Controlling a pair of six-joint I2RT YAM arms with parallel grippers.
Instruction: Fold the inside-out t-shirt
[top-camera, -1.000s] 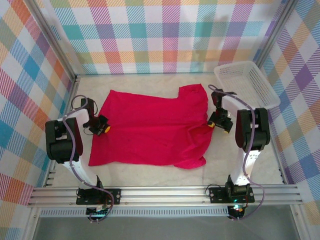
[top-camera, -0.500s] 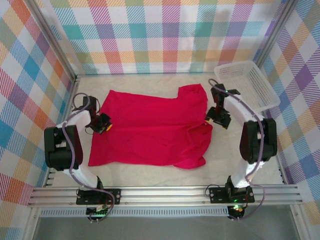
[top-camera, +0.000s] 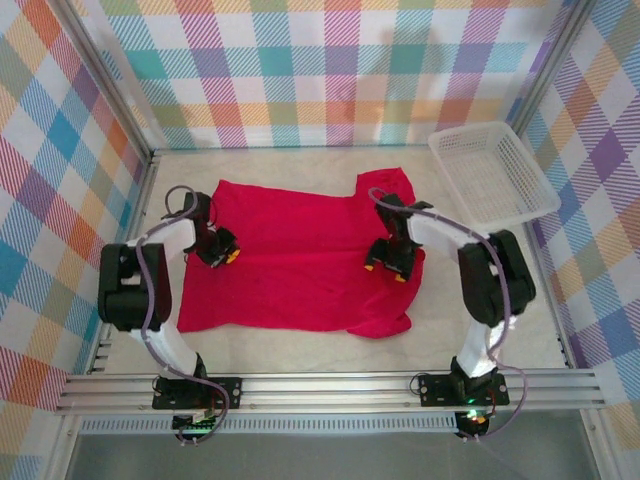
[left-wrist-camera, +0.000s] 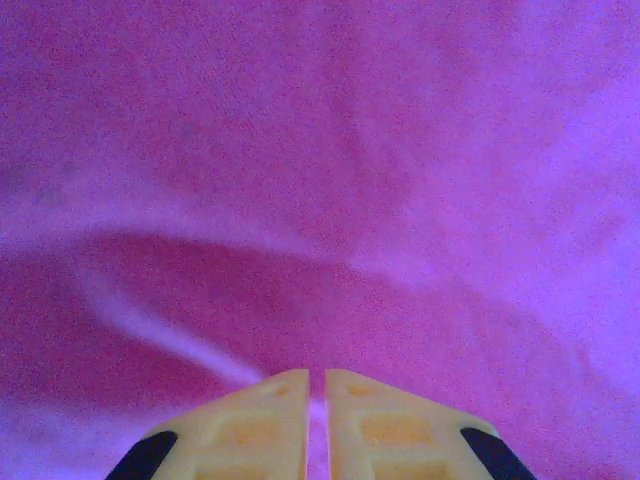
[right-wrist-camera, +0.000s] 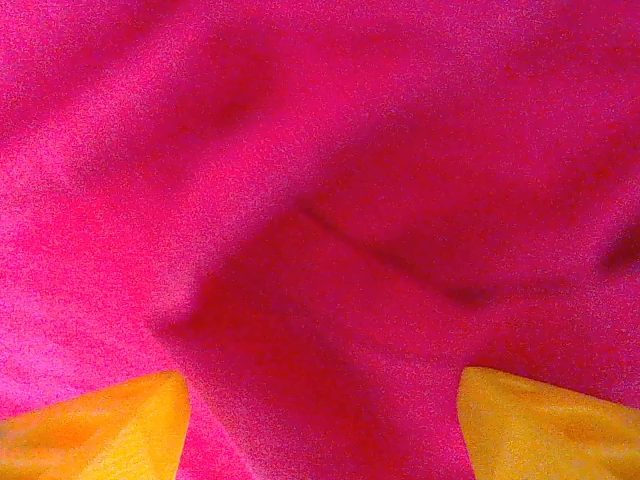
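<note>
inside-out t-shirt (top-camera: 300, 262) — crimson, spread flat on the bench (top-camera: 450, 320), just left of the white mesh basket (top-camera: 492, 172). left pincer (top-camera: 222, 252) — low on the shirt's left part, almost shut, a thin slit left; a crease runs up to it, grip unclear. right pincer (top-camera: 386, 268) — over the shirt's right part, spread wide, holding nothing.

crimson t-shirt (top-camera: 290, 270) flat, right side rumpled
</note>
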